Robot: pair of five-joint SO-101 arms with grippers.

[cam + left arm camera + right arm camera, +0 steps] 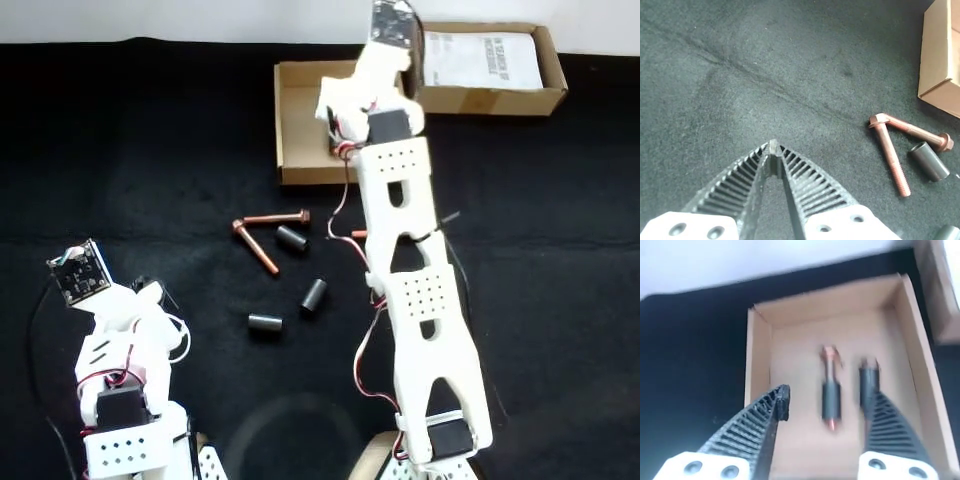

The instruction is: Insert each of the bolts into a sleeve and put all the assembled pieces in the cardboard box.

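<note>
Surface (150, 150): black cloth, carrying everything.
Right arm (420, 300): stretched out over the cardboard box (300, 125), which is open-topped.
Second box (490, 100): just beside the cardboard box, with a printed sheet (480, 58) inside.
Writing: lines of print on the sheet, too small to read.
Right hand (827, 400): above the cardboard box, fingers spread wide, gripping nothing.
Left hand (773, 150): well apart from the cardboard box, fingers closed tip to tip, empty.
Assembled pieces: two on the cardboard box's floor, one (830, 395) between the right hand's fingers. The other (868, 377) is hard by one finger; whether they touch, I cannot tell.
Loose bolts: two (272, 217) (257, 248) meeting in a V near the cardboard box's front wall. A third bolt (358, 234) lies partly under the right arm.
Sleeves: one (291, 238) by the V, two (314, 295) (265, 323) farther from the cardboard box.
Risk: as the right hand lifts away, its finger could snag the nearby piece and drag it. The arm could sweep the half-hidden bolt, and the round sleeves would likely roll if nudged.
</note>
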